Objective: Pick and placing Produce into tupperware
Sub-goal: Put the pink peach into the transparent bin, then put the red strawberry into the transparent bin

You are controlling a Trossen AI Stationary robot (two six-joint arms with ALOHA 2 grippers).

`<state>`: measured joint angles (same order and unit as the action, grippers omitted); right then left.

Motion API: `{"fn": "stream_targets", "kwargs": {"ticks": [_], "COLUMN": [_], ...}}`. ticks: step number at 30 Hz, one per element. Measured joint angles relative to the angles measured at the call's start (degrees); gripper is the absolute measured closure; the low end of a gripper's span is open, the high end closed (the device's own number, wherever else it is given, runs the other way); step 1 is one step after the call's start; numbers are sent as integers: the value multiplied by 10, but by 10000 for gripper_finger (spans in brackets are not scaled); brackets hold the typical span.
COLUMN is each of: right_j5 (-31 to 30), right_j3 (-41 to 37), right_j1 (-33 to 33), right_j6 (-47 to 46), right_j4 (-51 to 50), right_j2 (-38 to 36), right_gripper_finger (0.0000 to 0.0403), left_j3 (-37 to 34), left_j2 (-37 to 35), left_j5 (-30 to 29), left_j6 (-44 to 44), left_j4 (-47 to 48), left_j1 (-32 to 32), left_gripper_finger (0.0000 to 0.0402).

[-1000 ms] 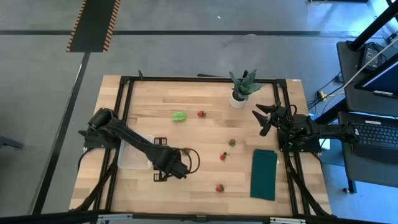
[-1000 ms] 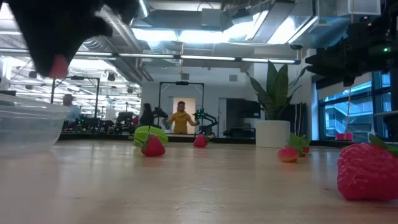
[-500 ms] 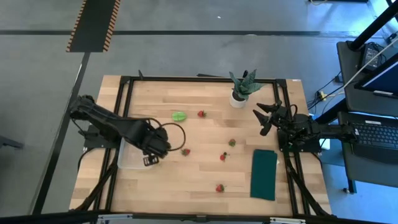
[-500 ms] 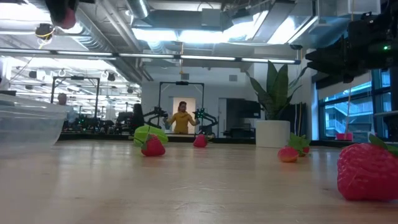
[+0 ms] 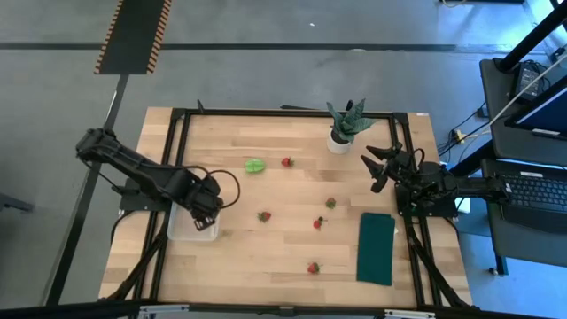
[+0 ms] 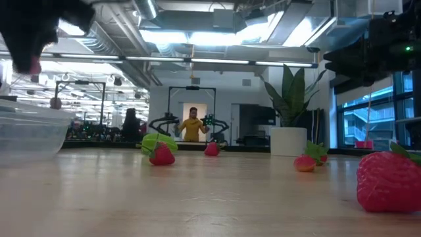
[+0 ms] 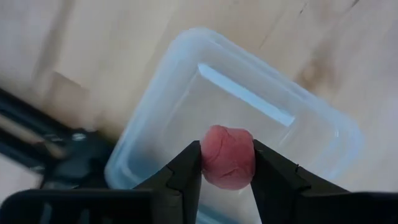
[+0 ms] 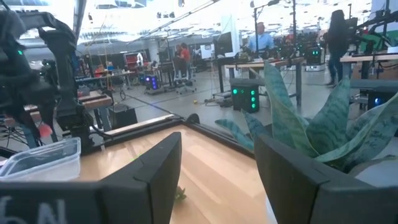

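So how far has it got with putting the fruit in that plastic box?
Nothing looks done yet: the tupperware shows no produce inside. In hand: the left pincer grips one red strawberry right above the box. Left on the table: four more strawberries, the green leafy piece and the small olive-brown piece. The right pincer waits open near the potted plant.

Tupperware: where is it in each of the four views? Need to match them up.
High view: tupperware left of table centre, under the left tool.
Low view: far left edge, clear wall only.
Left wrist view: fills the middle, below the held strawberry.
Right wrist view: lower left.
Shared landmark: the left tool over it.
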<state>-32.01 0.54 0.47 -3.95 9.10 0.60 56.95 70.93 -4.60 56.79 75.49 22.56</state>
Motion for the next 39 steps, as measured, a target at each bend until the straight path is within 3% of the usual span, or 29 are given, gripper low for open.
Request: {"fn": "stream_targets", "kwargs": {"ticks": [8,14,31,39], "right_j5": [0,0,0,0], "right_j3": [0,0,0,0], "right_j1": [0,0,0,0], "right_j6": [0,0,-4,-4], "right_j4": [5,6,5,12], "right_j2": [0,0,0,0], "right_gripper_finger": [199,199,198,199], "left_j3": [-147,-183,-182,-95], "left_j2": [-2,-2,-2,-2], "left_j5": [59,57,60,19], "left_j6": [64,104,99,26], "left_j4": [-150,-161,-173,-175], "left_j1": [-1,-1,-1,-2], "left_gripper_finger": [298,276,233,223]}}
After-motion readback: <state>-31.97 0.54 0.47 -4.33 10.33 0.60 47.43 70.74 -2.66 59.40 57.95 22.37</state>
